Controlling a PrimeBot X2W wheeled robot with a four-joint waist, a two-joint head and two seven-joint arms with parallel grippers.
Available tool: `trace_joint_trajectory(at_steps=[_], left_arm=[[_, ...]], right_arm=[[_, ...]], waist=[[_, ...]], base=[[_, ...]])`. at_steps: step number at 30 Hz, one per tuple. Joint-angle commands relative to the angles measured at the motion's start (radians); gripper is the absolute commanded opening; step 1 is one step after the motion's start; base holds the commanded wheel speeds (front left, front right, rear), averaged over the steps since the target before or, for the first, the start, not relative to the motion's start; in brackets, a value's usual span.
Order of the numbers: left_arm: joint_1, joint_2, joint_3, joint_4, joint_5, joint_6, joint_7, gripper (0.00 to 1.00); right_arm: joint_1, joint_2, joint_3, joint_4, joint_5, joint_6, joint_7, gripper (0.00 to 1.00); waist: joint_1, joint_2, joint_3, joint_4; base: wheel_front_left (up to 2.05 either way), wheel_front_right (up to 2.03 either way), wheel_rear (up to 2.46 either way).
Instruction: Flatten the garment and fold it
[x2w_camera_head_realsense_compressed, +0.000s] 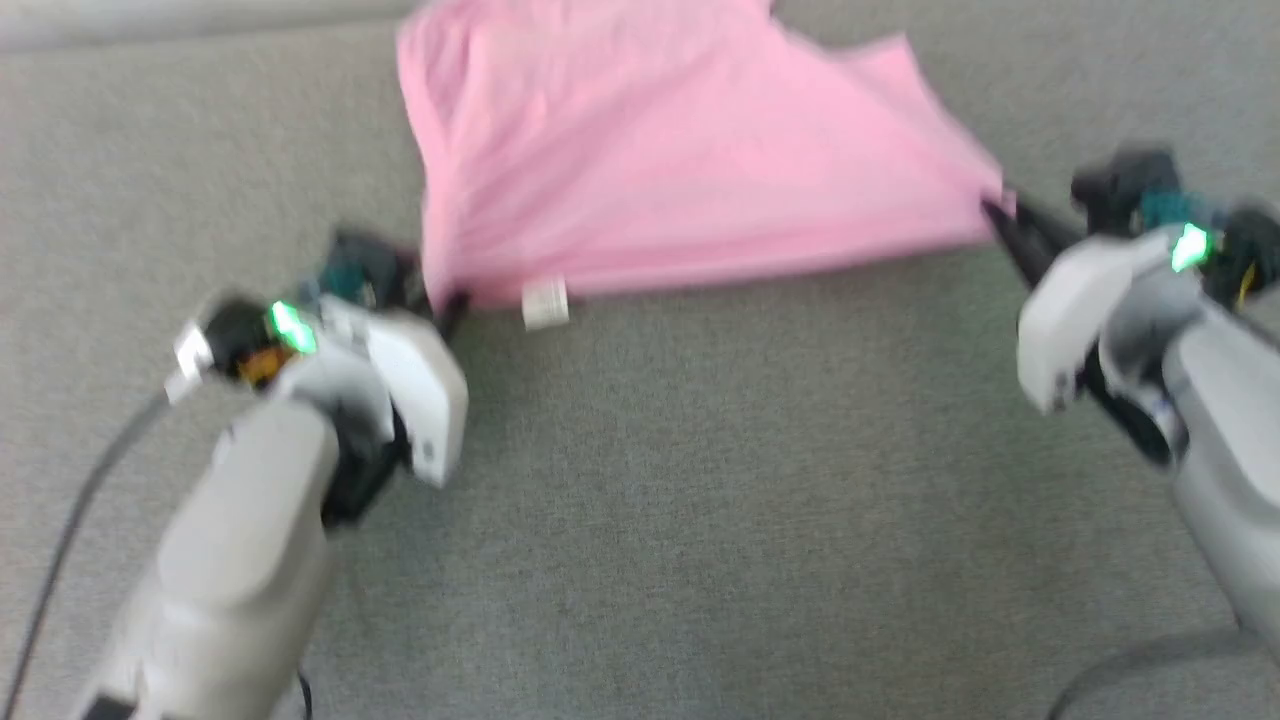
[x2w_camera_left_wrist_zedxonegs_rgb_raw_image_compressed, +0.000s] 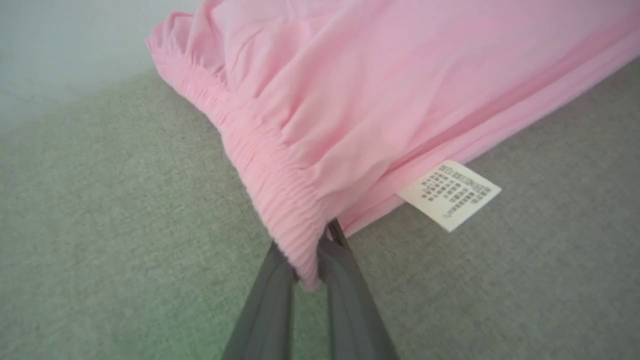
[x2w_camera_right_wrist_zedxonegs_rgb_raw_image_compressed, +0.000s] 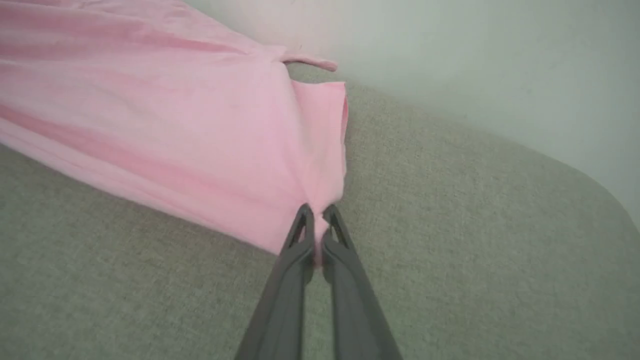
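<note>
Closest to us lies the grey cloth top (x2w_camera_head_realsense_compressed: 700, 500). Our left gripper (x2w_camera_left_wrist_zedxonegs_rgb_raw_image_compressed: 320, 250) is pinching one near corner of the garment (x2w_camera_head_realsense_compressed: 680, 160), right on a ribbed edge. The little white label (x2w_camera_left_wrist_zedxonegs_rgb_raw_image_compressed: 450, 194) hangs just beside it. Our right gripper (x2w_camera_right_wrist_zedxonegs_rgb_raw_image_compressed: 316, 220) is pinching the other near corner, with its fingers pressed tight on the pink cloth. The near edge runs stretched between our two grips. Past that, the shirt spreads away from us over the grey top, with soft creases in it.

We think we are on the flattening step, and no fold is made yet. Next we should pull gently apart and toward us, then lay the edge down smooth. If we tug too hard, the thin cloth may slip out.
</note>
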Motion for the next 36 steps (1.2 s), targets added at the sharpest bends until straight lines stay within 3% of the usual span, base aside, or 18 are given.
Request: trace_joint_trajectory(at_steps=[1,13,20,24,28,36], left_arm=[[0.029,0.011,-0.003,-0.012,-0.006,0.000,0.003,0.00],[0.439,0.078,-0.041,-0.311,-0.063,0.082,0.098,0.00],[0.646,0.087,-0.085,-0.469,-0.098,0.129,0.145,0.00],[0.741,0.084,-0.116,-0.516,-0.122,0.146,0.172,0.00],[0.796,0.084,-0.144,-0.517,-0.144,0.136,0.186,0.00],[0.755,0.073,-0.142,-0.520,-0.133,0.132,0.161,0.00]], right_arm=[[0.023,-0.015,0.002,-0.011,0.015,-0.002,0.010,0.00],[0.401,-0.178,-0.032,-0.240,0.173,-0.002,0.264,0.00],[0.670,-0.255,-0.152,-0.408,0.235,-0.002,0.434,0.00],[0.811,-0.259,-0.239,-0.495,0.239,-0.002,0.522,0.00],[0.914,-0.234,-0.320,-0.573,0.224,-0.002,0.591,0.00],[0.922,-0.172,-0.429,-0.689,0.168,-0.002,0.600,0.00]], waist=[[0.0003,0.0000,-0.112,-0.007],[0.0003,0.0000,-0.300,0.001],[0.0003,0.0000,-0.361,0.016],[0.0003,0.0000,-0.384,0.023],[0.0003,0.0000,-0.392,0.031],[0.0003,0.0000,-0.372,0.064]], base=[[0.00,0.00,0.00],[0.00,0.00,0.00],[0.00,0.00,0.00],[0.00,0.00,0.00],[0.00,0.00,0.00],[0.00,0.00,0.00]])
